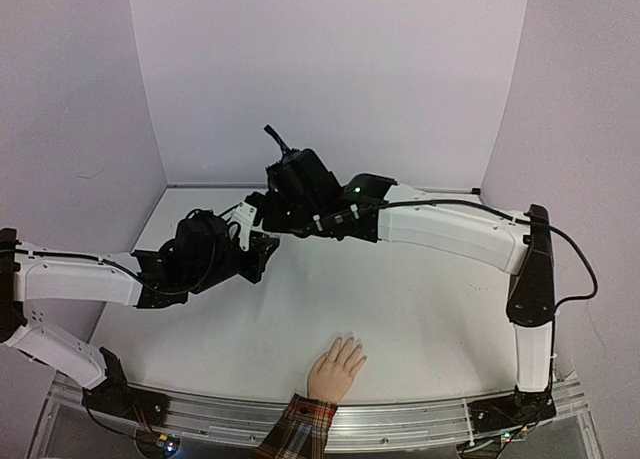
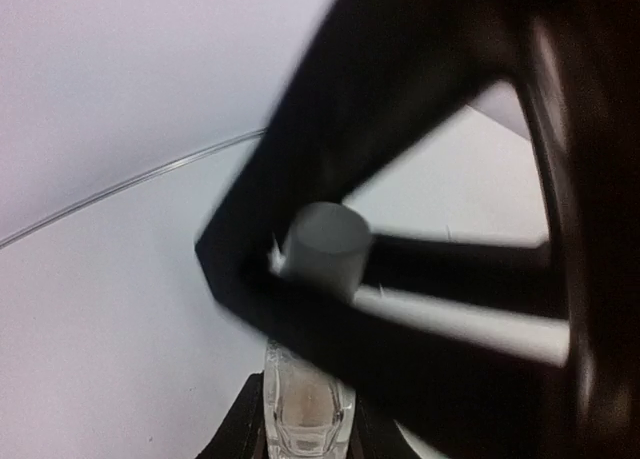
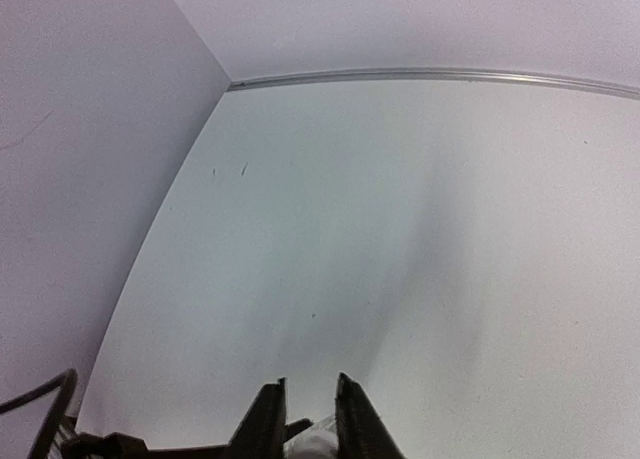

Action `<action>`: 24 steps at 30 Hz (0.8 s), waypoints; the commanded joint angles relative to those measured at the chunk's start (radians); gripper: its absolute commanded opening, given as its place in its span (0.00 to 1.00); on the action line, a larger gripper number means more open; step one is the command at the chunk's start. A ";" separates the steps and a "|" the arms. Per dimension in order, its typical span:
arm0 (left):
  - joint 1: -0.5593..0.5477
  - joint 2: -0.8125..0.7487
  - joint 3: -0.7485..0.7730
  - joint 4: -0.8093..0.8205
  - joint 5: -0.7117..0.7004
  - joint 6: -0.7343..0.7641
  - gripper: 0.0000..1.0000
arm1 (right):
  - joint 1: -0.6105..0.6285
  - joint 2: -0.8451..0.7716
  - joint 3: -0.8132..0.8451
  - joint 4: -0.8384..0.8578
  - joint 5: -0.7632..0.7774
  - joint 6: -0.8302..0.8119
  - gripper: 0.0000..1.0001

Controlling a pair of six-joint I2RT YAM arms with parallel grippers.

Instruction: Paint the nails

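A peach-coloured hand (image 1: 336,369) with a red plaid cuff (image 1: 300,424) lies palm down at the table's near edge; its nails (image 1: 350,342) are too small to make out. My left gripper (image 1: 257,251) (image 2: 308,404) is shut on a small clear bottle (image 2: 306,411) and holds it upright above the table's middle left. The bottle's white cap (image 2: 322,244) sits between the black fingers (image 2: 300,309) of my right gripper (image 1: 262,207) (image 3: 308,404), which is shut on it; the cap (image 3: 316,446) shows at the bottom edge of the right wrist view.
White walls enclose the white table (image 1: 420,309) at the back and both sides. The two arms meet above the table's middle left, well away from the hand. A metal rail (image 1: 420,419) runs along the near edge.
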State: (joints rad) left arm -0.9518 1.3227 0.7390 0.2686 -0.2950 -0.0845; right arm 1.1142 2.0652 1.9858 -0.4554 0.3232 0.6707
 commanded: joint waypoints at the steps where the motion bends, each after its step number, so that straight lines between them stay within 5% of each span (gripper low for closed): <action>1: -0.001 -0.081 0.018 0.131 0.002 -0.043 0.00 | 0.024 -0.112 -0.064 -0.072 -0.085 -0.041 0.44; 6: 0.001 -0.189 -0.013 -0.010 0.214 -0.107 0.00 | -0.070 -0.252 -0.151 -0.054 -0.471 -0.363 0.78; 11: 0.014 -0.264 -0.039 -0.014 0.607 -0.132 0.00 | -0.125 -0.350 -0.228 -0.055 -0.944 -0.716 0.81; 17: 0.019 -0.305 -0.045 0.068 0.888 -0.142 0.00 | -0.143 -0.360 -0.187 -0.048 -1.216 -0.793 0.71; 24: 0.022 -0.304 -0.027 0.078 0.942 -0.136 0.00 | -0.143 -0.308 -0.127 -0.037 -1.301 -0.735 0.41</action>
State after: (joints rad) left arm -0.9367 1.0363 0.6968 0.2861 0.5535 -0.2142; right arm 0.9710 1.7395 1.8097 -0.5185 -0.8728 -0.0563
